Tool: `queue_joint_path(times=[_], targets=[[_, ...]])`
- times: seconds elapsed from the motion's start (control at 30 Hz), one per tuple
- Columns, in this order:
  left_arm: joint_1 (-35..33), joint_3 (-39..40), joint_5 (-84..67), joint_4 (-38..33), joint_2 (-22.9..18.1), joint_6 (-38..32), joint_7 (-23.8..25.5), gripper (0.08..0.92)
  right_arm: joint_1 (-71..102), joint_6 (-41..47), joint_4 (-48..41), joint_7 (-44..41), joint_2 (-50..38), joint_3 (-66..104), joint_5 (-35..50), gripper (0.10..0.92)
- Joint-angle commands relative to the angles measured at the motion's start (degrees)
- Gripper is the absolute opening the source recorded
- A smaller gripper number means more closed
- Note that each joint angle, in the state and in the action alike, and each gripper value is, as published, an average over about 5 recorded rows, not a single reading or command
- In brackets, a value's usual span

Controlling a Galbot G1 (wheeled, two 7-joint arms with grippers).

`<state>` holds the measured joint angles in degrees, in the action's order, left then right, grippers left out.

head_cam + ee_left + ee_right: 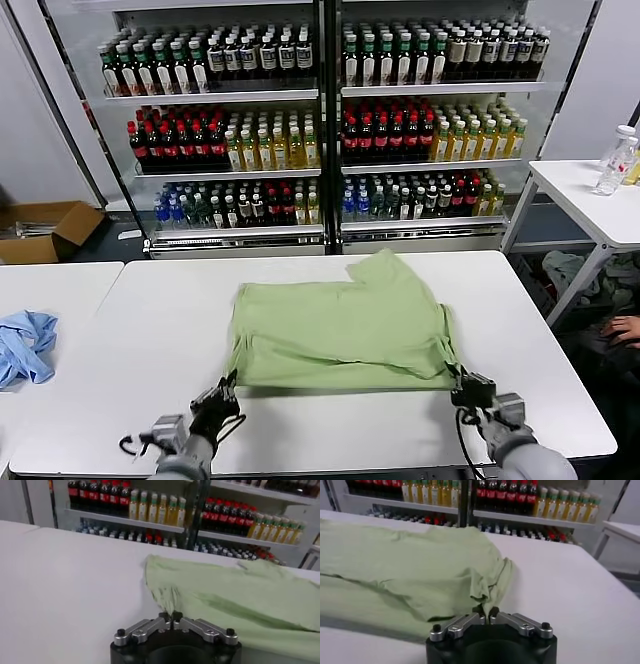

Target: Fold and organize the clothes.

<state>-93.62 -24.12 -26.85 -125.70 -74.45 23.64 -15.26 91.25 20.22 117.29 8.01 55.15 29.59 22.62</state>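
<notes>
Polo shirt: the light green polo shirt (345, 325) lay on the white worktop (150, 330), near the middle and toward the robot's side, partly doubled over, with one sleeve or corner sticking out toward the drinks shelves (320, 120).
Left gripper: the left gripper (226, 385) sat at the shirt's near left corner; in the left wrist view its fingers (165, 617) were pressed together with a pinch of green cloth gathered between them.
Right gripper: the right gripper (463, 382) sat at the near right corner, fingers (481, 614) closed likewise on the bunched hem.
Step in hand: apparently a two-handed fold, both near corners just being let go on the robot's side.
How to do it well: lift both corners together and level, keep the edge between them taut so it does not sag or twist, and lay it square to the near edge before letting go.
Risk: the thin pinches could slip if one arm led the other.
Nearby: a light blue garment (25, 345) lay well apart on the neighbouring table to the left.
</notes>
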Motion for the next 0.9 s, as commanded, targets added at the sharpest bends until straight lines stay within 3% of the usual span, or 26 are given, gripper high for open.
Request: queue_joint_path(times=[0.03,0.17,0.37,0.73,0.9], targets=[[-17.95,-2.28,7.06,-13.41,-1.24,2.84,-0.21,0.093,12.08,0.42,8.9,-1.17,1.56,7.32,-7.34,0.176],[-17.3,-5.2,6.49,-14.72,-0.1,3.78,-0.71,0.174,9.25,-0.18,11.95,-0.25,1.3,8.6,-4.0,0.283],[-3.33,-8.14,2.4,-9.78,3.03,3.96,-0.21,0.347,-2.91,0.91,9.5,1.24,-1.83,6.81,4.2,0.456],[27.67,0.74,0.32,19.35,7.69,5.27,1.23,0.668,-43.81,3.97,-21.9,3.12,0.18,-15.22,9.99,0.769],[37.48,5.86,-0.04,31.41,8.55,5.04,1.6,0.795,-55.85,4.25,-33.75,3.76,3.25,-23.88,11.18,0.82]])
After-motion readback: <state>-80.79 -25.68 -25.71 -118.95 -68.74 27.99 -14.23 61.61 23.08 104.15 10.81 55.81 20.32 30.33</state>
